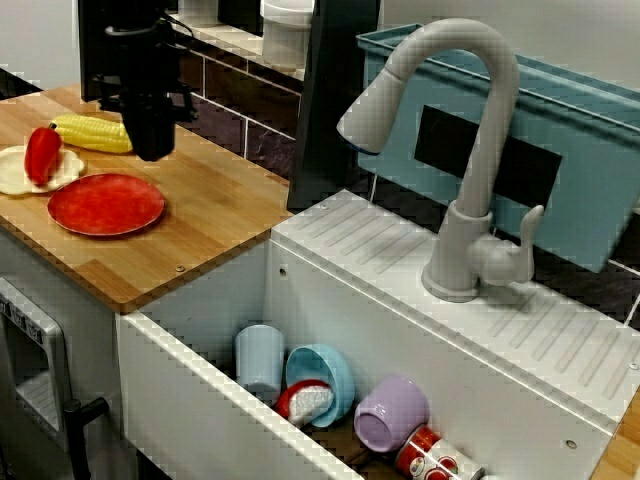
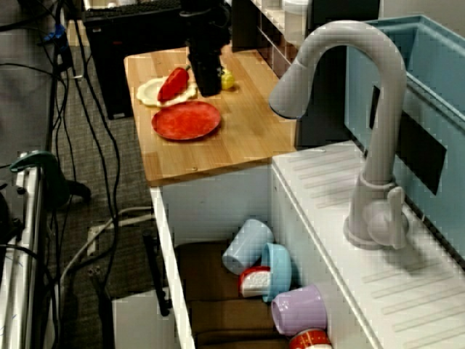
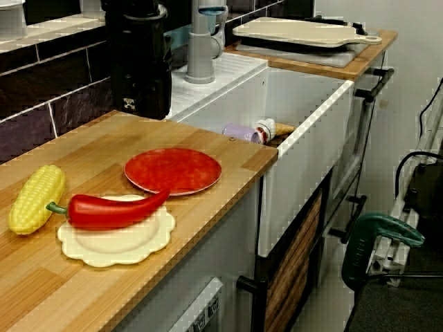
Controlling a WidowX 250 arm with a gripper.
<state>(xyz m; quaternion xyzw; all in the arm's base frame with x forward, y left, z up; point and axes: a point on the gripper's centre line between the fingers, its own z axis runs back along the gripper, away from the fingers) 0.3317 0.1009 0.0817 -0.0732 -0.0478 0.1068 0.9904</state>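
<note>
My end effector (image 1: 152,148) reads as one dark block. Its top is cut off by the frame in the view across the sink, and I cannot tell how its jaws stand. It covers one end of the corn (image 1: 92,132); from above, only a yellow tip shows. The cream plate (image 1: 14,172) runs off the left edge. The sink (image 1: 200,392) front wall hides the pale blue cup's (image 1: 259,358) base, and the red can (image 1: 430,456) is cut by the bottom edge.

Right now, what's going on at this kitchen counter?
A black robot arm hangs over the wooden counter by the corn cob; whether its jaws are open is unclear. A red pepper lies on a cream plate close by, next to an empty red plate. Cups lie tipped in the sink.
</note>
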